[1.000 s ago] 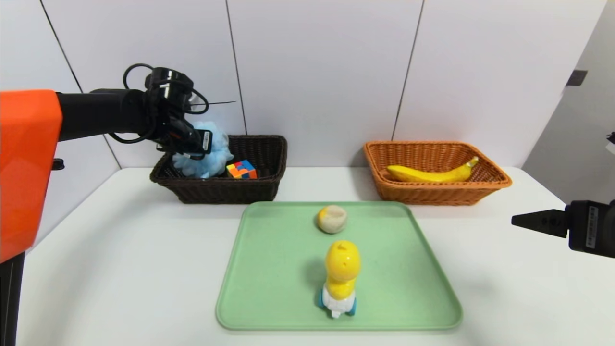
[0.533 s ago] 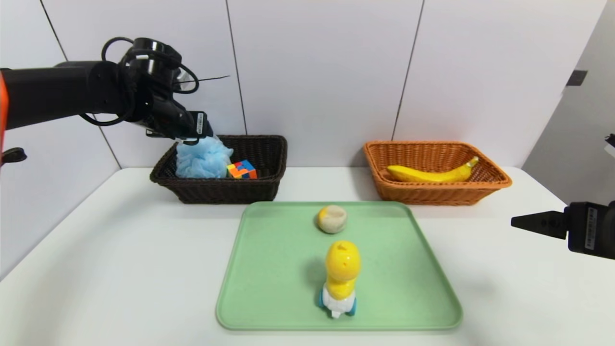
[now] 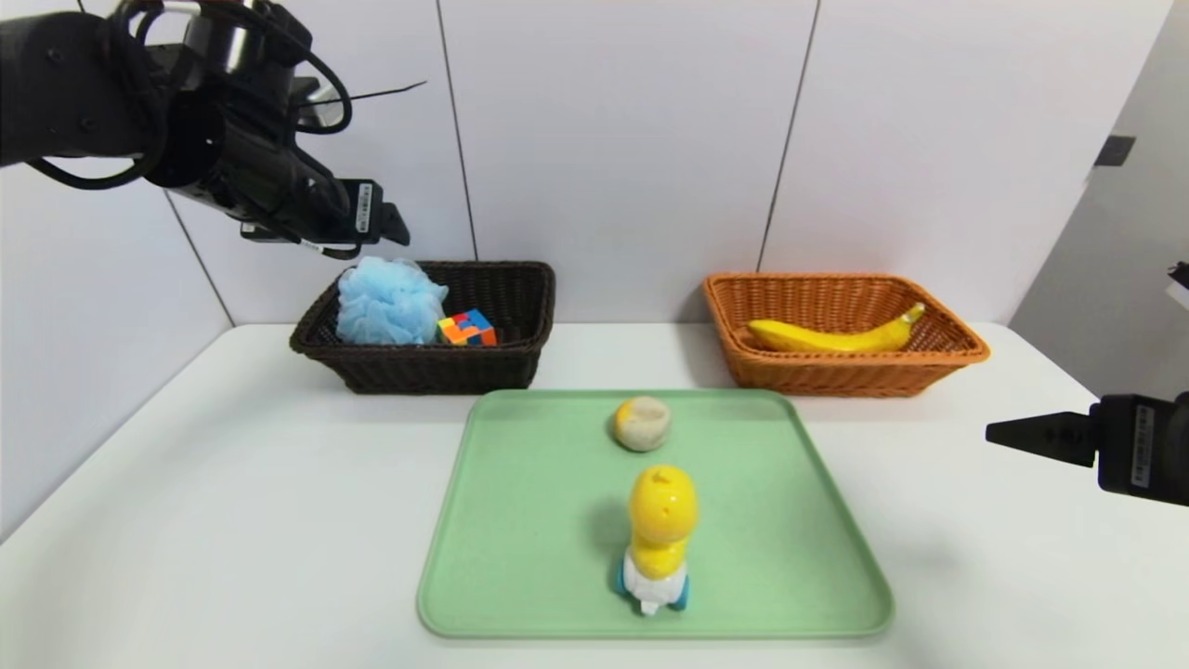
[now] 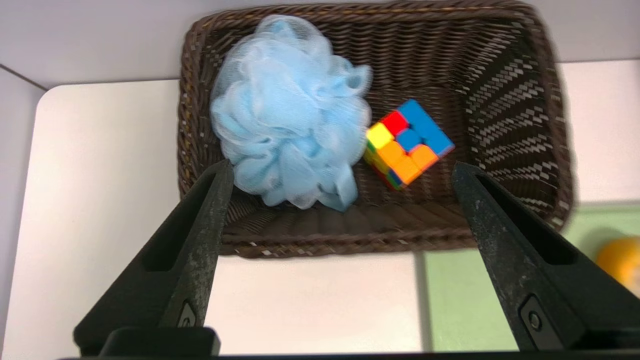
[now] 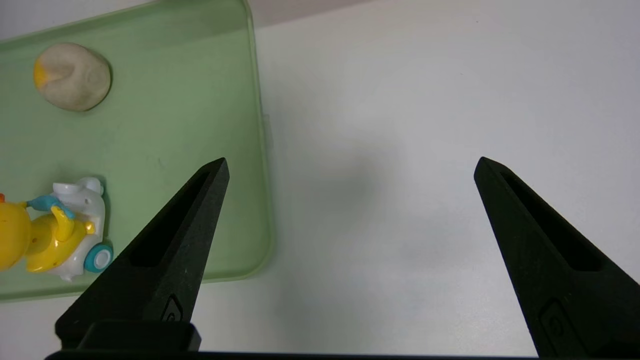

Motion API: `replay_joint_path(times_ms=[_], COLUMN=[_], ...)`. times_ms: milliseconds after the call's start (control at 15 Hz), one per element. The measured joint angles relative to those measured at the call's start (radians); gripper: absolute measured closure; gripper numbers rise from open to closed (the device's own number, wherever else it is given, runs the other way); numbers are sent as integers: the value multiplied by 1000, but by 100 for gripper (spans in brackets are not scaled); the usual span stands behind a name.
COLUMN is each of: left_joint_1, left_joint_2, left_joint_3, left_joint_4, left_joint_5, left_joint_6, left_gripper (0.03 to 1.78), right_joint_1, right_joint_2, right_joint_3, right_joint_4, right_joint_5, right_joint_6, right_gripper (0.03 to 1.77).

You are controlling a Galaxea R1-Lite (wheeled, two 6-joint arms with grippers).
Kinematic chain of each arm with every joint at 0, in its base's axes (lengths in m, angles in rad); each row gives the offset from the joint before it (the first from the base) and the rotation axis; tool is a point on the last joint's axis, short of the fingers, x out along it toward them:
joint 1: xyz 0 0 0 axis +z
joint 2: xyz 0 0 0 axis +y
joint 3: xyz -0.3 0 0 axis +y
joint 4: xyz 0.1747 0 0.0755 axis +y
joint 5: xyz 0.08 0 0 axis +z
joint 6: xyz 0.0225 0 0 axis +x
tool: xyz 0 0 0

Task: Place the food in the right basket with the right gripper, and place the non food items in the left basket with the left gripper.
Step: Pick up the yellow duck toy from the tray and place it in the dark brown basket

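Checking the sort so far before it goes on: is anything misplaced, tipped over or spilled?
Nothing stands out. The blue bath pouf and puzzle cube lie in the dark left basket, the banana in the orange right basket. The duck toy stands upright on the green tray beside a round bun.

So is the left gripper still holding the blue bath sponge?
No, the left gripper is open above the dark basket, and the blue bath sponge lies inside it.
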Motion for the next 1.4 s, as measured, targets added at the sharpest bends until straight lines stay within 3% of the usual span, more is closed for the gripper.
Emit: replay_joint_path(times_ms=[200, 333, 400, 533, 733, 867, 1000, 1400], left_joint_1=[-126, -241, -287, -381, -487, -549, -616, -793], left_joint_2=[-94, -167, -202, -270, -363, -438, -490, -496], left_joint_3=[21, 118, 199, 419, 787, 967, 1053, 1122], left_joint_4=[95, 135, 113, 8, -251, -416, -499, -510], left_joint_5=[-34, -54, -35, 64, 256, 350, 388, 425], left_joint_6=[-42, -147, -198, -269, -304, -319, -343, -495], left_gripper=[21, 19, 18, 16, 14, 14, 14, 12], right_joint_1=[0, -1, -2, -2, -2, -2, -1, -2], right_joint_2=[-3, -5, -9, -13, -17, -17, -16, -19], right_joint_3=[7, 8, 9, 15, 26, 29, 30, 55], right_joint_4=[-1, -1, -1, -1, -1, -1, -1, -3], right_joint_5=[0, 0, 0, 0, 0, 1, 1, 2], right_joint_6=[1, 2, 2, 2, 1, 0, 0, 3], right_gripper=[11, 11, 11, 11, 11, 11, 11, 11])
